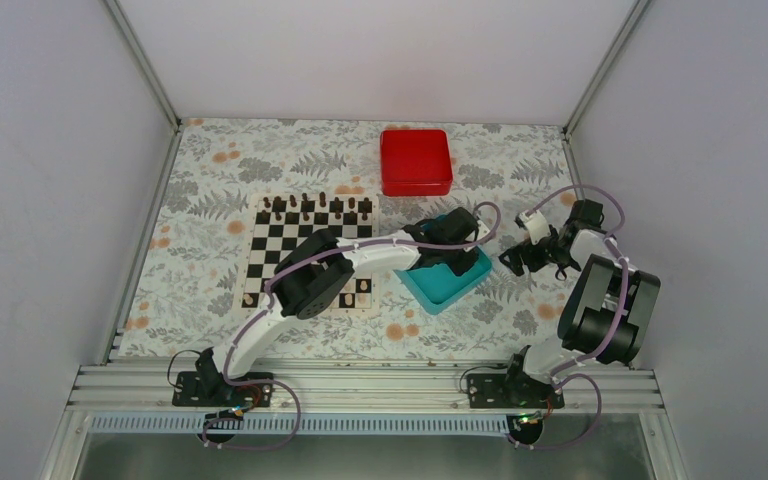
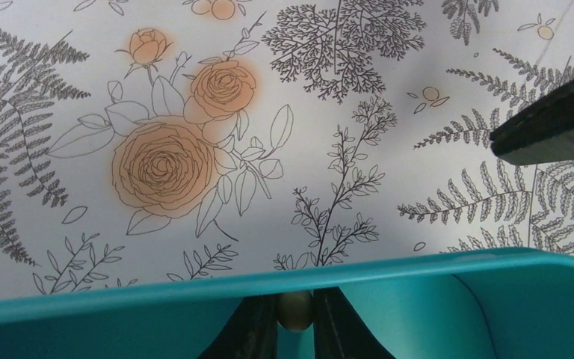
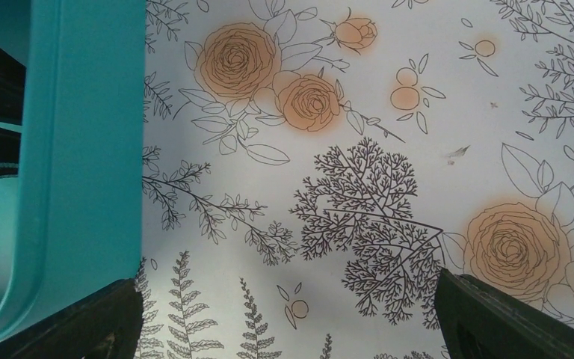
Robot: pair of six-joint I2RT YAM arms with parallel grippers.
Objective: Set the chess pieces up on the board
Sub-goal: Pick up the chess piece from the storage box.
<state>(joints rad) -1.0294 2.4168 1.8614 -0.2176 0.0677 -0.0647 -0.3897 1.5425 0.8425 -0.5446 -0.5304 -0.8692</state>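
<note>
Gripping a cream chess piece (image 2: 295, 309) inside the teal tray (image 1: 450, 292), the left gripper (image 2: 296, 323) is seen pinched; the board (image 1: 278, 246) lies to its left. The right gripper (image 3: 291, 323) is held spread, empty.

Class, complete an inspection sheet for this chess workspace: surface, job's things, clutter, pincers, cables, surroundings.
Surface: floral-print tablecloth lying flat; no spills seen.
Job's things: chessboard left of centre, partly covered by the left arm; one pale chess piece gripped low inside the teal tray.
Clutter: red box beyond the board; dark chessmen lined along the board's far edge.
Pincers: left pincer shut on the pale chess piece; right pincer open and empty, over the cloth beside the tray.
Cables: purple cables loop along both arms.
Surroundings: white walls; aluminium frame at the near edge.
</note>
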